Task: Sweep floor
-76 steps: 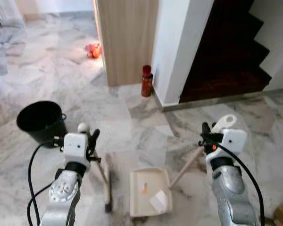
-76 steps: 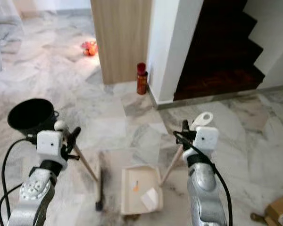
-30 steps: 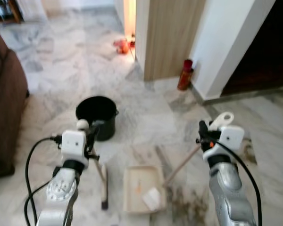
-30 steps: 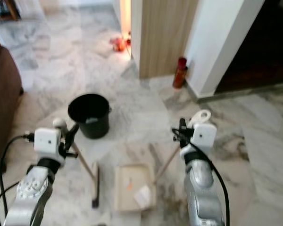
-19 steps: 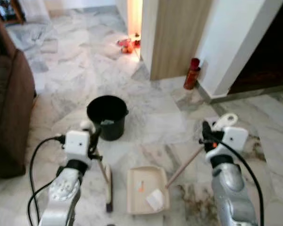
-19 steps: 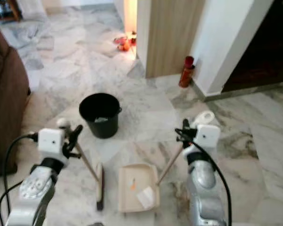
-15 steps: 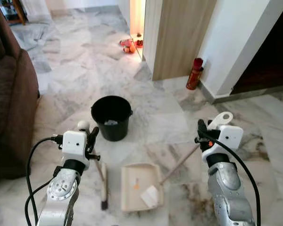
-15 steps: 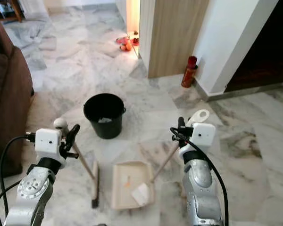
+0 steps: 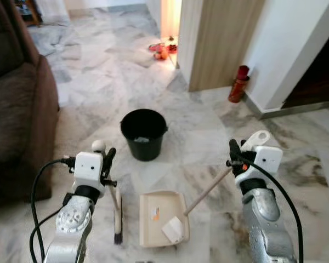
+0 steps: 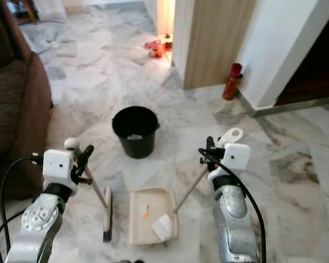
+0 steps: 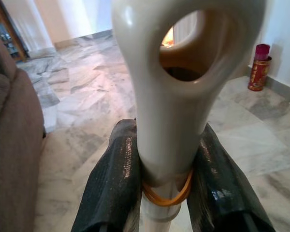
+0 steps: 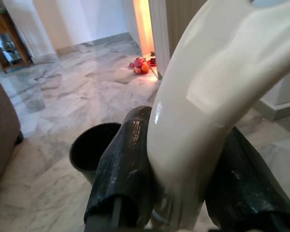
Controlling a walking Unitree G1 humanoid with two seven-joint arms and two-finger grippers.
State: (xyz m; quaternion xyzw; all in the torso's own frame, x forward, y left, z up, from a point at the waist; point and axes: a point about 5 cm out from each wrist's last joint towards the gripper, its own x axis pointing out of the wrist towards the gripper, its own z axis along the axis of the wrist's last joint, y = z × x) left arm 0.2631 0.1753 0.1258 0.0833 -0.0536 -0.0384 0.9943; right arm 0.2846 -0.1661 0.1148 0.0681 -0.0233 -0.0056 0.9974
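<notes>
On the marble floor [image 9: 208,142], the loaded cream plastic dustpan [image 9: 163,218], gripped by the right gripper [image 9: 234,159], lies just short of the black round bucket [image 9: 145,133]; the left gripper [image 9: 107,164] clamps the brush handle [image 11: 170,96].

Both arms raised forward, left tool [image 11: 166,181] and right tool [image 12: 179,169] clamped tight.

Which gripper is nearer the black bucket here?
Left. The left gripper, shut on the broom handle, is just short of the black bucket; the right gripper, holding the dustpan handle, is farther off to its right.
</notes>
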